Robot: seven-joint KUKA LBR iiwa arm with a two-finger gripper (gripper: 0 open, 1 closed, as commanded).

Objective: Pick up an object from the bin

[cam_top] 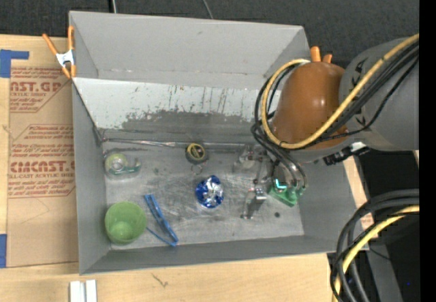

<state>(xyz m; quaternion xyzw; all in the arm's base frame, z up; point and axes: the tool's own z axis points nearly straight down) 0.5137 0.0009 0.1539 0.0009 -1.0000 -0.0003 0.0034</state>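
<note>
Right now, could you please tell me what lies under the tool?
A small green thing lies partly under the tool, near the bin's right wall. The arm covers its upper part, so its kind is unclear.

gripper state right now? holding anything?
Gripper: cannot be told. It sits low at the right side of the bin, next to a small green object.

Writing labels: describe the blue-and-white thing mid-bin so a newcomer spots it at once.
Look at the floor of the grey bin, near its middle, just left of the pincer. A small crumpled ball lies there, shiny blue with white patches. The green cup and blue strip further left are single-coloured; only this one is two-toned and crinkled.
</note>
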